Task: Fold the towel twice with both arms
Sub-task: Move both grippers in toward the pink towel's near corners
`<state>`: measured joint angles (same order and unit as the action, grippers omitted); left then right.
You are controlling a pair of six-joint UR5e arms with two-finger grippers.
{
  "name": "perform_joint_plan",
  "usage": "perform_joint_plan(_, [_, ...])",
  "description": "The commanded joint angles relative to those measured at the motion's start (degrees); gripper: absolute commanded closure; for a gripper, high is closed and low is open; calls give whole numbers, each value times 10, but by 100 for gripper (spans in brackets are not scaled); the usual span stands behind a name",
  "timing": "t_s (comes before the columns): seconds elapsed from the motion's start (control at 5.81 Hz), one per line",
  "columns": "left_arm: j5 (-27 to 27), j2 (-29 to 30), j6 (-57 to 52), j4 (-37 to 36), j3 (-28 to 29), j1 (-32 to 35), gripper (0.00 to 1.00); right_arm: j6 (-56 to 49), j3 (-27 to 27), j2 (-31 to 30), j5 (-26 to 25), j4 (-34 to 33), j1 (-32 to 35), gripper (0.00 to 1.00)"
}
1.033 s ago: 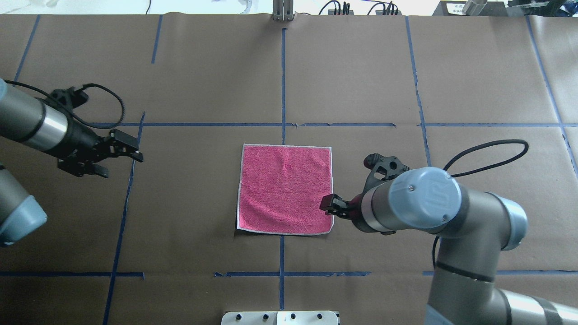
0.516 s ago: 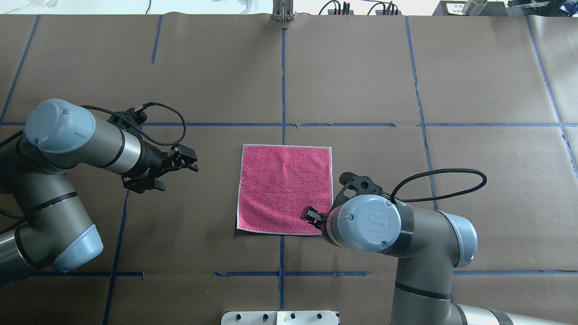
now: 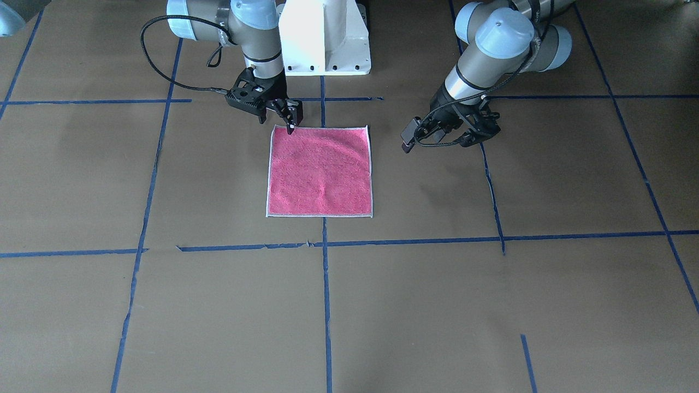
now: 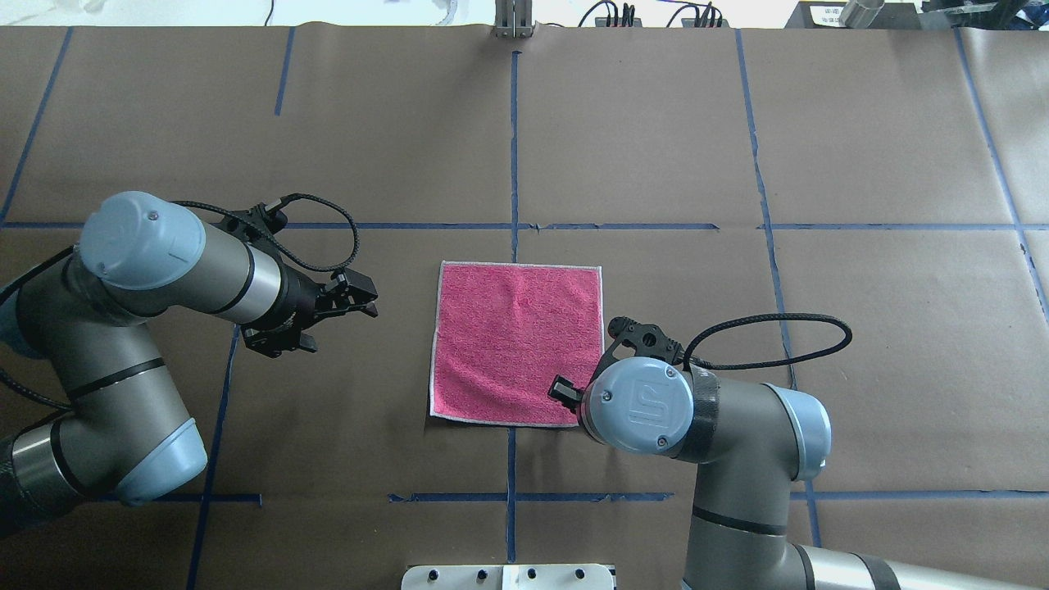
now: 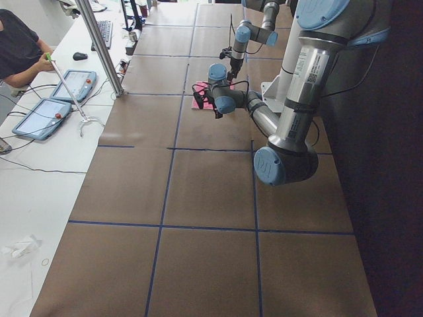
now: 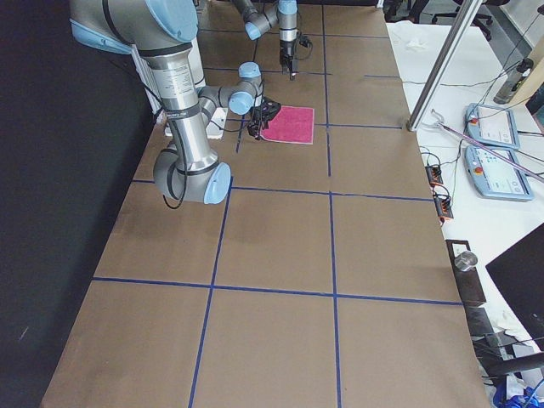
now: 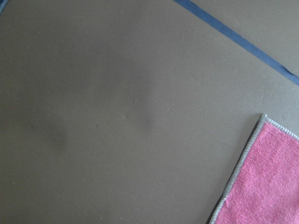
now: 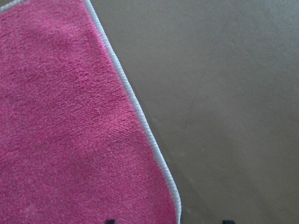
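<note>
The towel (image 4: 518, 344) lies flat, pink face up, on the brown table; it also shows in the front view (image 3: 320, 172). My right gripper (image 3: 288, 123) hangs over the towel's near right corner. From overhead its wrist hides all but one finger (image 4: 562, 388). In the right wrist view the towel's corner (image 8: 173, 196) lies between two dark fingertips that stand apart, so it is open. My left gripper (image 4: 334, 318) is open and empty, a hand's width left of the towel's left edge. The left wrist view shows only a towel corner (image 7: 266, 186).
Blue tape lines (image 4: 513, 156) divide the brown paper table cover. The white pedestal base (image 3: 325, 38) stands at the robot's side. Beyond the far edge stand a metal post (image 5: 99, 46), tablets (image 5: 41, 117) and a seated person (image 5: 16, 46).
My left arm has swung right, toward the towel's left edge. My right gripper has moved from the towel's right edge down to its near right corner.
</note>
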<state>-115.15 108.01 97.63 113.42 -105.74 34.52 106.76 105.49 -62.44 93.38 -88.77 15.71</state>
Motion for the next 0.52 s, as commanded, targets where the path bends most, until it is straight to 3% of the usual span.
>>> perform_joint_plan(0.0, [2, 4, 0, -7, 1, -2, 0, 1, -2, 3, 1, -1, -3, 65])
perform_joint_plan(0.17, [1, 4, 0, -7, 1, -2, 0, 0, -1, 2, 1, -1, -3, 90])
perform_joint_plan(0.34, [2, 7, 1, -7, 2, -12, 0, -1, 0, -1, -1, -1, -3, 96])
